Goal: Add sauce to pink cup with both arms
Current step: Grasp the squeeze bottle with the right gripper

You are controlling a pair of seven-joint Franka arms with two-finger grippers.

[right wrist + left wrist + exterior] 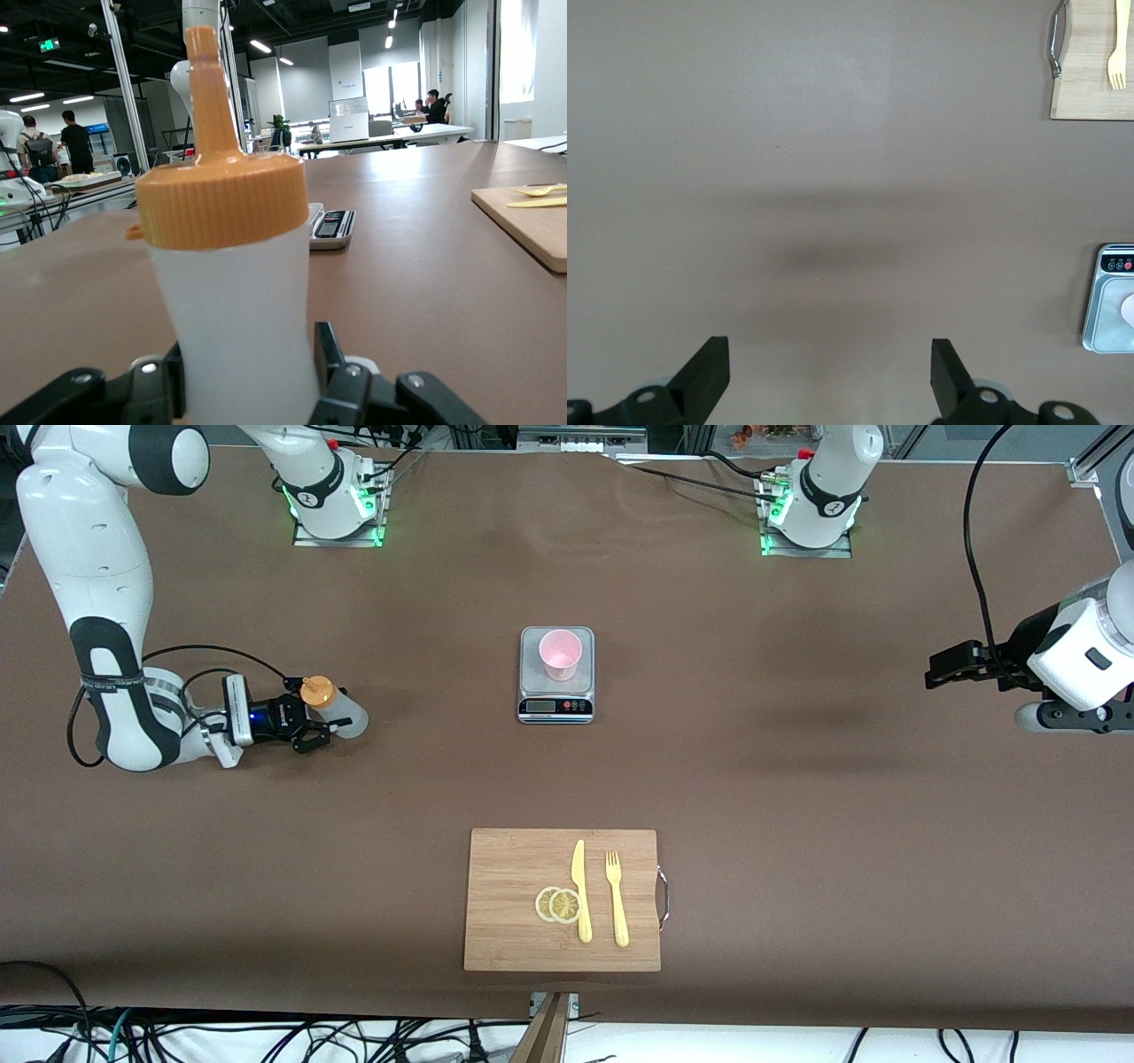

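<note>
Sauce bottle is standing upright on the tabletop toward the right arm's end, well apart from the pink cup, at about 9 o'clock from it in the front view. I am seeing the right end effector with a finger on each side of the bottle's lower body; in the right wrist view both black fingers are pressing against the white wall below the orange cap, so I am reading this as a pinch on the bottle.

Handling notes: the body is looking soft and translucent, so I am expecting it to give under pressure and push sauce up the nozzle if I squeeze hard. I am judging it light but smooth-walled, so likely to slip. I would rather be holding low to mid body, clear of the ribbed cap, as now.

Pink cup is sitting on the steel plate of the scale, mid-tabletop; it is probably light and easy to tip.

Left end effector is hovering over bare tabletop toward the left arm's end, fingers spread wide, holding nothing. That arm is waiting.

Cutting board, at 6 o'clock from the scale, is carrying knife, fork and lemon slices.
</note>
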